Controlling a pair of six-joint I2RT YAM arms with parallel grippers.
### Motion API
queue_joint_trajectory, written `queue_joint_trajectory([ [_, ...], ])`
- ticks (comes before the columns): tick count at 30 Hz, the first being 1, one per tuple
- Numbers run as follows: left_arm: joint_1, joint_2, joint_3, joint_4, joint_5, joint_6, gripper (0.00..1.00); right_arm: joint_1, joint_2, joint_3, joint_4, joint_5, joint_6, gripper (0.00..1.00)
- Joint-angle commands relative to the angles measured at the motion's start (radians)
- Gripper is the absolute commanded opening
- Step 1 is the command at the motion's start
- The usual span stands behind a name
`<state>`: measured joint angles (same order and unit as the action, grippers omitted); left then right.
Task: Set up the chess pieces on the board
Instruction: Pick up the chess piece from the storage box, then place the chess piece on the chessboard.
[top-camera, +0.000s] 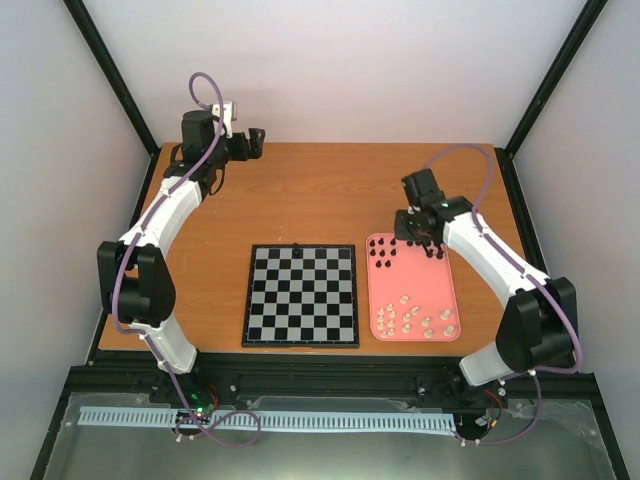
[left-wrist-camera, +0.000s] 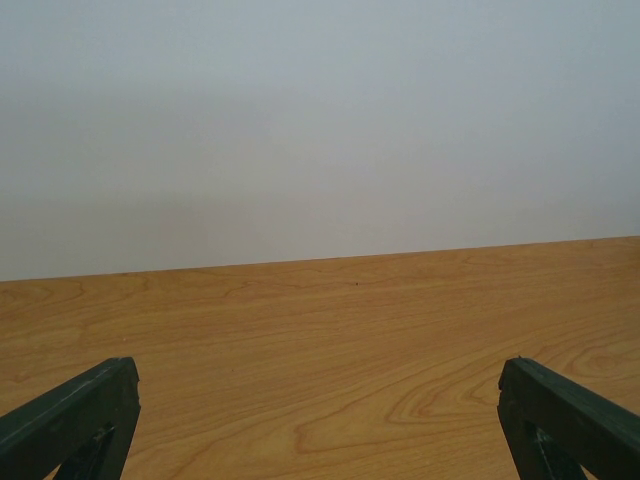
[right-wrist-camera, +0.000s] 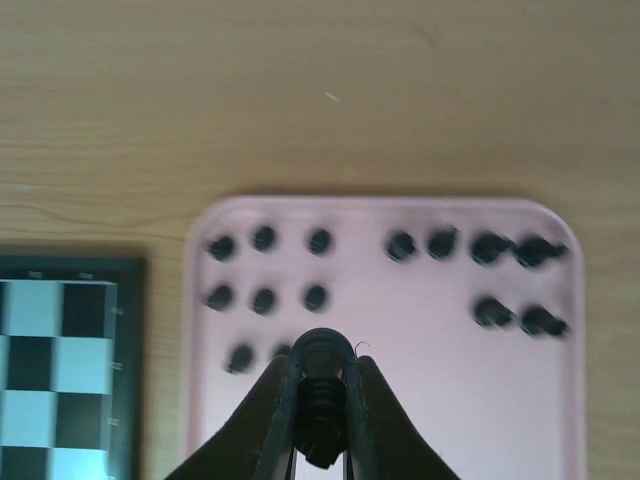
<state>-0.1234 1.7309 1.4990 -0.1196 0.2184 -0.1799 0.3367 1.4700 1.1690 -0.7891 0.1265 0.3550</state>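
Soft, even, bright light; shadows faint. Right wrist view is blurred: dark chess pieces (right-wrist-camera: 264, 239) on the pink tray (right-wrist-camera: 440, 400) smear, worst toward 3 o'clock. Left wrist view's wall (left-wrist-camera: 320, 120) at 12 o'clock looks hazy

From my remote station I find no legible writing in any view; faint pale marks (right-wrist-camera: 35, 273) on the board's (right-wrist-camera: 60, 370) black border blur beyond reading.
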Motion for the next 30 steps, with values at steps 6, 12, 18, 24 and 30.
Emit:
queue_joint_trajectory([
  [6, 0.004, -0.020, 0.026, 0.027, 0.008, -0.009, 1.00, 0.169, 0.317, 0.297, 0.010, -0.067, -0.053, 0.03],
  [12, 0.004, -0.025, 0.022, 0.029, 0.004, -0.009, 1.00, 0.252, 0.519, 0.510, -0.020, -0.114, -0.086, 0.03],
  [18, 0.004, -0.027, 0.019, 0.031, 0.004, -0.009, 1.00, 0.311, 0.616, 0.648, -0.062, -0.141, -0.099, 0.03],
  [24, 0.003, -0.025, 0.018, 0.029, 0.003, -0.008, 1.00, 0.370, 0.703, 0.754, -0.122, -0.158, -0.119, 0.03],
  [30, 0.004, -0.020, 0.022, 0.029, -0.004, -0.007, 1.00, 0.395, 0.730, 0.786, -0.169, -0.160, -0.131, 0.03],
])
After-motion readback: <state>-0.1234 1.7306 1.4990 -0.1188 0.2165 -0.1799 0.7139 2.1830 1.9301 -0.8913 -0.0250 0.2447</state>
